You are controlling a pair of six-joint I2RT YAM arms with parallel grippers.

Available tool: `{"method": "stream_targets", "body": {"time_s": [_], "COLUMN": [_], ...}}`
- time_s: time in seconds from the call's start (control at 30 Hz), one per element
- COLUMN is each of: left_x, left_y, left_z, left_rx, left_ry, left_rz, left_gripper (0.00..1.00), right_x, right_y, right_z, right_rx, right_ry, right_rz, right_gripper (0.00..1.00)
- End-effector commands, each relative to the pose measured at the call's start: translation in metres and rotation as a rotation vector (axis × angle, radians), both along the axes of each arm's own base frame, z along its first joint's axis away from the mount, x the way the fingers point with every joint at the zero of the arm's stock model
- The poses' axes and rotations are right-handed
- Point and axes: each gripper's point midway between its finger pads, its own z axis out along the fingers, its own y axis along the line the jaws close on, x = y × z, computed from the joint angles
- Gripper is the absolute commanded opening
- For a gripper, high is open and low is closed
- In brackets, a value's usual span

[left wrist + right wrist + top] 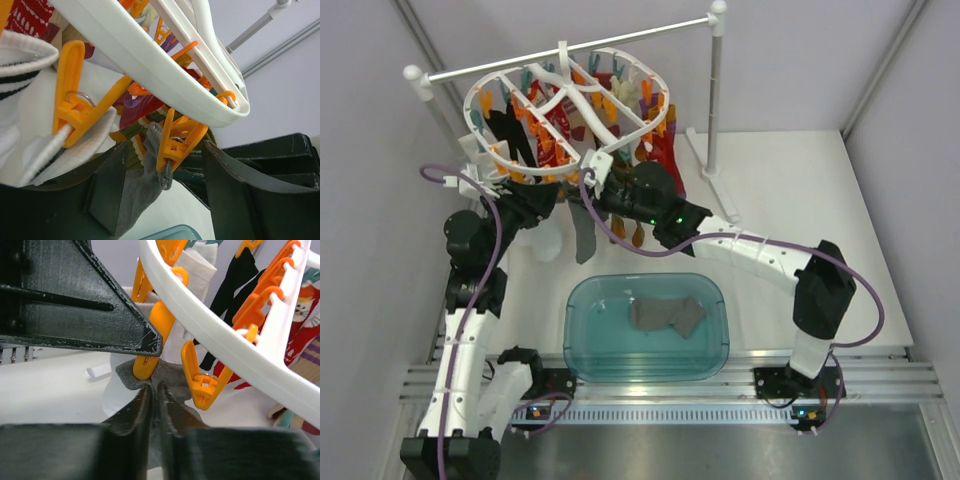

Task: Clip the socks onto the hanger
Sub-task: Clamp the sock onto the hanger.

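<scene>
Black fingers of the right end effector fill the bottom of its wrist view, clenched on a fold of the grey sock just under the hanger. Directly above that pinch, an orange clip dangling from the hanger's near rim has its tip on the sock's top edge. From the left wrist view the left end effector is released, its fingers spread to either side of that clip without visibly pressing it. The second grey sock lies in the teal basin, on the desk well below the hanger.

The clip's bite looks shallow, taking only the thin lip of the knit. If the right end effector lets go before that hold is sound, the sock's own weight may drag it free. A downward or sideways tug while it is clenched would do the same, and since the hanger appears to hang loose it could swing or tilt. The left fingers are a further hazard: closing on the clip's handles would open it and drop the sock. An empty clip just beside could also snag the fabric.
</scene>
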Motion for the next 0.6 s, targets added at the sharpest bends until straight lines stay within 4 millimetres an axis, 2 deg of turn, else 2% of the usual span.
{"method": "stream_targets", "body": {"time_s": [0.0,0.07,0.1,0.17,0.2,0.23,0.3,0.33,0.4,0.47,0.5,0.57], "left_x": [-0.009,-0.011,-0.013,-0.016,-0.019,-0.02,-0.024,-0.023,-0.023,-0.022,-0.021,-0.021], "left_y": [0.005,0.005,0.006,0.006,0.007,0.007,0.008,0.008,0.011,0.012,0.012,0.012], "left_z": [0.022,0.023,0.026,0.026,0.028,0.022,0.021,0.019,0.018,0.019,0.019,0.022], "left_rx": [-0.005,-0.001,0.004,0.007,0.005,0.005,0.006,0.004,0.003,0.002,0.003,0.005], "left_ry": [-0.062,-0.062,-0.069,-0.068,-0.078,-0.053,-0.053,-0.046,-0.04,-0.043,-0.044,-0.049], "left_rz": [0.025,0.027,0.032,0.036,0.04,0.042,0.045,0.051,0.066,0.074,0.075,0.075], "left_gripper": [0.66,0.67,0.68,0.68,0.68,0.68,0.68,0.68,0.68,0.67,0.67,0.67], "right_x": [-0.005,-0.006,-0.01,-0.013,-0.017,-0.02,-0.028,-0.03,-0.036,-0.04,-0.045,-0.05], "right_y": [0.003,-0.002,-0.008,-0.016,-0.022,-0.027,-0.037,-0.041,-0.05,-0.058,-0.064,-0.076], "right_z": [0.039,0.032,0.036,0.024,0.028,0.016,0.018,0.007,0.009,-0.006,-0.003,-0.018], "right_rx": [0.066,0.041,0.039,0.006,0.008,-0.026,-0.037,-0.064,-0.069,-0.114,-0.115,-0.16], "right_ry": [-0.057,-0.059,-0.063,-0.058,-0.061,-0.046,-0.051,-0.044,-0.045,-0.009,-0.004,0.03], "right_rz": [0.024,0.023,0.023,0.022,0.02,0.022,0.029,0.03,0.027,0.027,0.035,0.049], "right_gripper": [0.16,0.24,0.27,0.3,0.34,0.36,0.37,0.37,0.38,0.41,0.43,0.47]}}
